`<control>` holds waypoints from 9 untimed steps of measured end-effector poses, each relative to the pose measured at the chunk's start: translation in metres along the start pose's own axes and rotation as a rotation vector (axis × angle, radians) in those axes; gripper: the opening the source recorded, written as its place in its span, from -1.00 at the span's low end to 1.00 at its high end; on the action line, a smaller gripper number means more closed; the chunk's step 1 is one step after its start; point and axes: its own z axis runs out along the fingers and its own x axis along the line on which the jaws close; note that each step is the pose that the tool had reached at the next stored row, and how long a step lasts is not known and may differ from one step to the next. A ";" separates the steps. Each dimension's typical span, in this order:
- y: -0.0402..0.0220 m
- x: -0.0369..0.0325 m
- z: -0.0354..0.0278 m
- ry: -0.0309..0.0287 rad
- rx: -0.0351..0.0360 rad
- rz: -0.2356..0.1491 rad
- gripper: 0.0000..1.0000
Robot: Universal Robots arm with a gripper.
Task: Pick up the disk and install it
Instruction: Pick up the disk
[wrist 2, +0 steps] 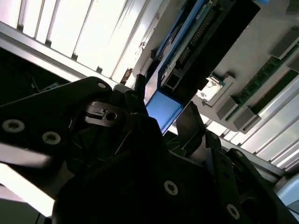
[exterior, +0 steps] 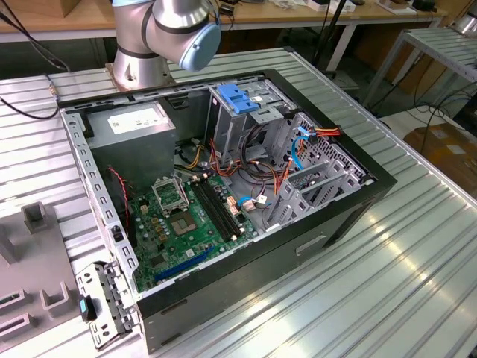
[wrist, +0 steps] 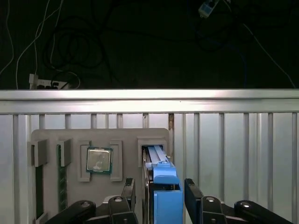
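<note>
The gripper [wrist: 160, 184] stood open, fingers [wrist: 192, 193] flanking the disk [wrist: 158, 156] with slim gaps, gripping nothing. I saw the disk on edge in the grey holder [wrist: 70, 135] slot, blue rail [wrist: 166, 184] up, long axis pointing toward the table edge [wrist: 224, 100].

Ribbed metal table [exterior: 402, 268], open computer case [exterior: 223, 287] on it (interior exposed), grey parts holder [exterior: 37, 261] beside

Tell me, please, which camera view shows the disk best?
The first wrist view: the disk stands on edge in a slot of the grey holder, its blue rail facing the camera. The second wrist view catches its blue rail and connector edge obliquely, close up.
</note>
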 end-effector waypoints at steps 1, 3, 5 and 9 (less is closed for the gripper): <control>0.0000 -0.0018 0.0008 -0.0002 0.0003 0.000 -0.22; 0.0000 -0.0019 0.0092 0.0001 0.0003 0.010 -0.22; 0.0001 -0.0019 0.0101 0.0001 0.0002 0.011 -0.22; 0.0001 -0.0019 0.0114 0.0002 0.0001 0.011 -0.22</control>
